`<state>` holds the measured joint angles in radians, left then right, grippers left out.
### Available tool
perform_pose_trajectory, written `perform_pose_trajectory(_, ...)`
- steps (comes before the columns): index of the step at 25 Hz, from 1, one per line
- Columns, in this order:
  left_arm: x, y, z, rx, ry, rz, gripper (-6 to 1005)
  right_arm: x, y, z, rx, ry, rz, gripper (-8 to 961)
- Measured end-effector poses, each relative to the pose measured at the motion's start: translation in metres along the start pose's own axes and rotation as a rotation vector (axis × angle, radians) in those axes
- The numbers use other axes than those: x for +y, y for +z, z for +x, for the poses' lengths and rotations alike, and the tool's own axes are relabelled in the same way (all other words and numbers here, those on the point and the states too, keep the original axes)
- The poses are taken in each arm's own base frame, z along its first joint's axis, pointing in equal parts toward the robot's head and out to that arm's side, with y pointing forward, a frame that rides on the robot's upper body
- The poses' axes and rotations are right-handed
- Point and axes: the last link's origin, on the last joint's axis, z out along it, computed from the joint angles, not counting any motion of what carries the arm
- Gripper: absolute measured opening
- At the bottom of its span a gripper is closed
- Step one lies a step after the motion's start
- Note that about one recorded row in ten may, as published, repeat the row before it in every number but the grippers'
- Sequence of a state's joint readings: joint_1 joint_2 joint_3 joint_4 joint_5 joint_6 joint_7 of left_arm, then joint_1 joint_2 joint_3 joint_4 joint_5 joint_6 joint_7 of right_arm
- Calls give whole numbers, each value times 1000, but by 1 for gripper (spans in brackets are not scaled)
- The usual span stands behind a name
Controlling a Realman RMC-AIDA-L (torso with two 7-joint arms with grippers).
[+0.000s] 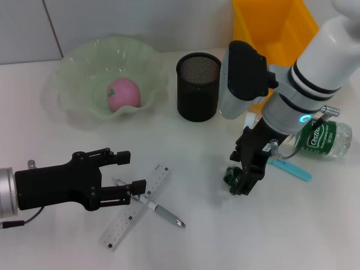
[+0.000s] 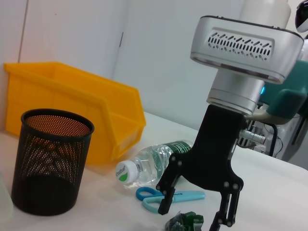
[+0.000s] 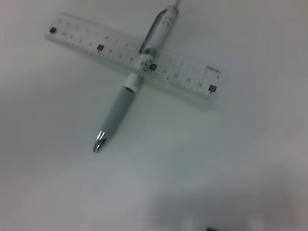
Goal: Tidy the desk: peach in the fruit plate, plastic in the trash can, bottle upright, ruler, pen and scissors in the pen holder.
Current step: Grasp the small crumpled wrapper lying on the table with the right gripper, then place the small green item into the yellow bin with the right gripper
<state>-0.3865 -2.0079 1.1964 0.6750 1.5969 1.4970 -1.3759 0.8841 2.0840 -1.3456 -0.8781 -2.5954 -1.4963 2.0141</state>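
R gripper (image 1: 243, 181) is hanging low over the tabletop (image 1: 225, 236) w/ jaws spread open around the crumpled green plastic (image 1: 232, 179), not closed on it. L gripper (image 1: 132, 173) is hovering by the ruler (image 1: 135, 207) & pen (image 1: 160, 211), jaws open, holding nothing; pen is lying across ruler. Peach (image 1: 124, 93) is sitting in fruit plate (image 1: 79, 67). Bottle (image 1: 323, 139) is lying on its side near scissors (image 1: 289, 167), beside pen holder (image 1: 198, 87) & yellow bin (image 1: 264, 28).
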Motion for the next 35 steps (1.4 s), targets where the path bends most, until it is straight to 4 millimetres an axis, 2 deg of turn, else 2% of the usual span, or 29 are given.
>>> perform_pose_trajectory(8,0,0,0,-1,1,0,801,2,9,-4,9,-28,7,801)
perform_pose_trajectory(23,-2,-1,2,3,4,4,801,2,15,-4,13,-34,16,791)
perform_pose_trajectory(28,-2,-2,3,8,4,8,800,2,13,-7,-3,-39,23,627)
perform_pose_trajectory(31,-2,-3,3,8,5,8,800,3,8,-10,-42,-31,20,579)
perform_pose_trajectory(33,-2,-3,2,8,4,8,800,2,0,-11,-84,-18,26,546)
perform_pose_trajectory(34,-2,-3,3,9,4,7,800,-1,-12,-9,-140,11,45,530)
perform_pose_trajectory(35,-2,-3,3,9,4,7,800,-1,-12,-9,-140,11,45,521)
